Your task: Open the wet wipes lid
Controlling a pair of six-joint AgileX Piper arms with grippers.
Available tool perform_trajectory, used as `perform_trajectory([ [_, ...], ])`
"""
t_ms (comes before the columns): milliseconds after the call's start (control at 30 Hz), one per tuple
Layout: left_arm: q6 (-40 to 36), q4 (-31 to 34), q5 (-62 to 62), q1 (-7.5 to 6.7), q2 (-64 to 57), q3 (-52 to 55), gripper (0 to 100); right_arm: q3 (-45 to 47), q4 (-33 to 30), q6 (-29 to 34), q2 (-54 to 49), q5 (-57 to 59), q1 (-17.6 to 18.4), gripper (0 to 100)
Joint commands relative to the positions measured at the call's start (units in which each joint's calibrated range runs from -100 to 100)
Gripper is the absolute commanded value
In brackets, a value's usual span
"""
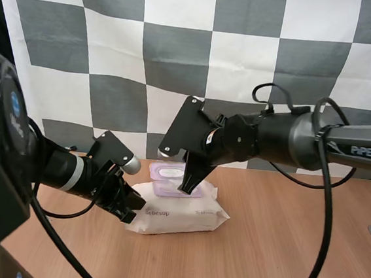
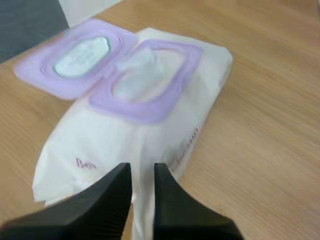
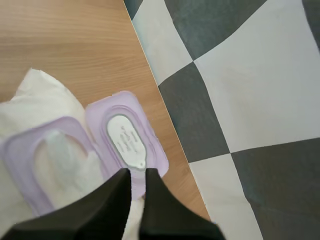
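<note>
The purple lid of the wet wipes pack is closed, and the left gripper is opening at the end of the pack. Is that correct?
Not quite. The lid is open, folded back off the wet wipes pack, as the left wrist view shows. The rest stands: the left gripper is opening at the end of the pack.

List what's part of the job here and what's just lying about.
Job: wet wipes pack; its purple lid, folded back open; left gripper, opening at the pack's end; right gripper, above the lid's hinge.
Not part of it: the table.
</note>
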Motion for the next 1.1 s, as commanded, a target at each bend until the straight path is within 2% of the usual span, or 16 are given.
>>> perform_trajectory([
  [0,-6.06,-0.01,-1.52,0.05,-4.78,-0.06,70,-0.04,-0.45,4.85,-3.02,1.81,0.05,63],
  [33,-7.65,-0.01,-3.32,0.05,-6.5,-0.06,77,-0.04,-1.4,6.63,-4.33,2.22,0.05,64],
  [100,-10.85,0.43,-7.65,0.05,-10.18,-0.06,83,-0.04,-3.39,11.15,-7.43,2.75,0.05,61],
  [333,-19.12,1.59,-18.32,0.05,-25.4,-0.47,83,-0.04,-11.95,22.66,-20.87,8.72,-0.81,61],
  [567,-31.34,-1.5,-22.94,0.05,-42.09,-1.22,83,-0.04,-12.04,24.12,-34.53,22.61,-6.72,51],
  [633,-36.45,-2.61,-23.95,0.05,-46.22,-1.22,83,-0.04,-12.04,22.66,-38.36,26.3,-7.44,42],
  [733,-46.34,-2.75,-29.67,0.05,-52.2,-1.22,83,-0.04,-12.04,19.43,-43.24,34.39,-8.2,14],
  [767,-49.47,-2.27,-33.12,0.05,-54.16,-1.22,83,-0.04,-12.04,18.13,-44.05,38.23,-8.27,1],
  [867,-59.17,2.39,-45.25,0.05,-59.8,-1.22,83,-0.04,-12.07,13.13,-45.65,49.19,-8.27,0],
  [967,-70.31,12.24,-52.35,0.05,-64.38,-1.22,83,-0.04,-13.18,9.94,-48.68,53.91,-8.27,0],
  [1067,-80.31,22.77,-53.64,0.05,-67.3,-0.68,83,-0.04,-12.28,9.37,-53.69,53.59,-8.27,0],
])
